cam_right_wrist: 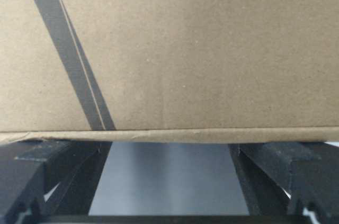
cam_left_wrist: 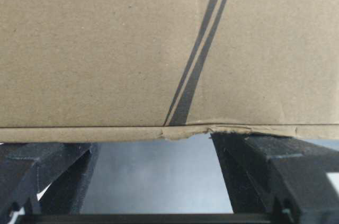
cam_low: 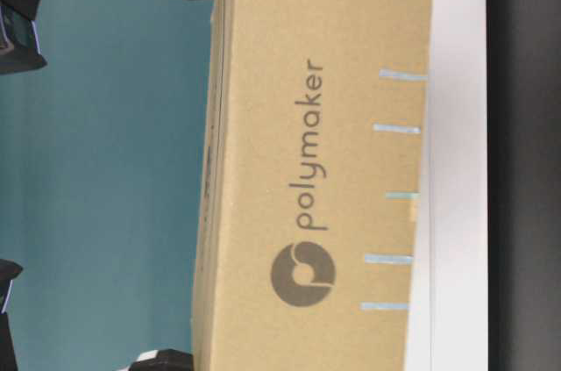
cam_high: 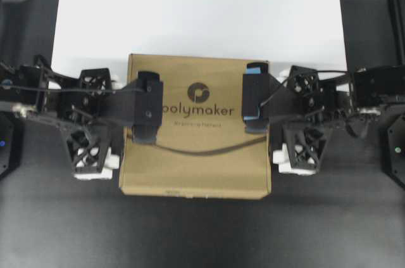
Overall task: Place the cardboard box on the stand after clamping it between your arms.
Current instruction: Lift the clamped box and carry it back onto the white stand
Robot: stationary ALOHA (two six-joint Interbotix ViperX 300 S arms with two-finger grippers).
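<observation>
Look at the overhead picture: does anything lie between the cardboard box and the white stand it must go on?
Nothing visible does. The cardboard box, pressed between the left gripper and right gripper, already overlaps the near edge of the stand, whose visible top is bare.

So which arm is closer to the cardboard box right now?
Neither, it's a tie. The left end effector sits against the left side of the cardboard box in the overhead view, the right end effector against its opposite side.

arms [cam_high: 88,113] blk lattice frames | white parts | right tool [cam_high: 255,98] blue-edged
</observation>
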